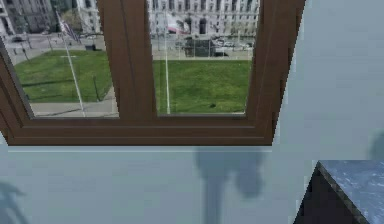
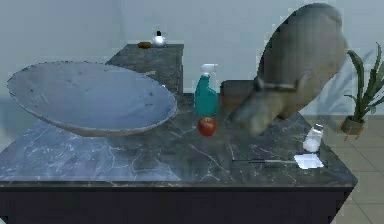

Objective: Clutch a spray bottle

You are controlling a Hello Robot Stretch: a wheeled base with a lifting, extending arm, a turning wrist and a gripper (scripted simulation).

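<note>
Forward view. A pale wall (image 1: 150,185) stands close ahead and spans the frame. High on it is a brown-framed window (image 1: 140,70), through which a lawn, a street and buildings can be seen. At the lower right, a dark marbled counter corner (image 1: 350,190) juts in, and the wall beside it is bare.

Arm side view. The near edge of a dark marbled counter (image 2: 120,160) runs along the bottom of the frame. Its right end stops short of an open strip of pale floor (image 2: 365,165), where a potted plant (image 2: 362,95) stands far right. A wide grey-blue bowl (image 2: 90,95) takes up the left half of the top. The spray bottle (image 2: 207,98), teal with a pale trigger head, stands upright near the middle. A red apple (image 2: 207,127) sits just in front of it. A large grey-brown animal statue (image 2: 295,60) stands just to the right of the bottle. Near the right end lie a small white jar (image 2: 314,139), a flat white piece (image 2: 307,160) and a thin dark rod (image 2: 262,157). On the far section of the counter stands a small bottle (image 2: 158,38). How the jaws stand cannot be told.
</note>
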